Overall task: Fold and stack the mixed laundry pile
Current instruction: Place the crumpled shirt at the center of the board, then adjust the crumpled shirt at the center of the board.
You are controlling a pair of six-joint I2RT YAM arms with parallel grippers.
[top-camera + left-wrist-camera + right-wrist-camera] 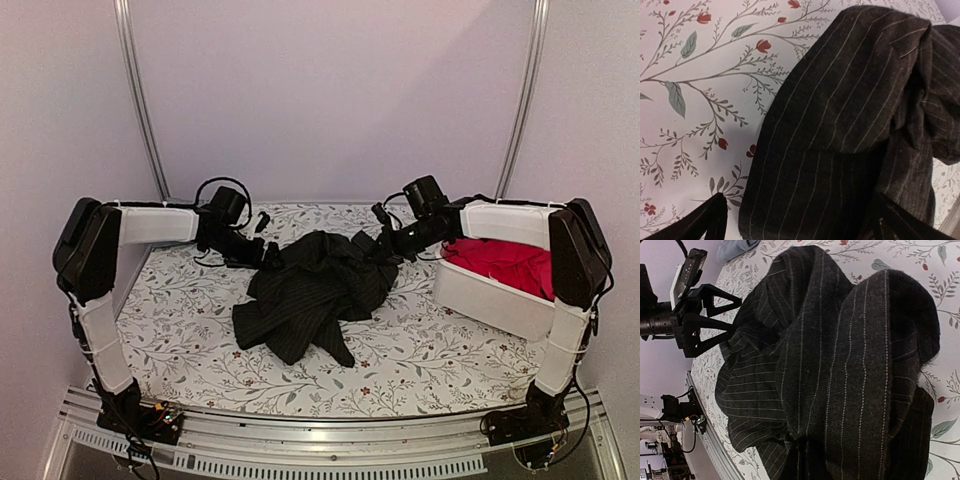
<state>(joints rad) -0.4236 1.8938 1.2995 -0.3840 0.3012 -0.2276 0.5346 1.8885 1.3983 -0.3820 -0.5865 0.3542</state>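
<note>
The black pinstriped shirt (312, 290) lies crumpled in the middle of the floral table cover (420, 350). My left gripper (268, 252) is open at the shirt's far left edge. In the left wrist view its dark fingers (710, 220) stand wide apart with the shirt (840, 130) lying between them. My right gripper (383, 248) is at the shirt's far right edge. In the right wrist view the fabric (840, 365) bunches into a pinch at the bottom and the closed fingers show there. A bright red-pink cloth (505, 262) lies in the white bin (490, 305).
The white bin stands at the right side of the table under my right arm. A pale blue-grey cloth (735, 247) lies at the far edge of the table. The left gripper (727, 315) shows open in the right wrist view. A metal rail (330, 440) runs along the near edge.
</note>
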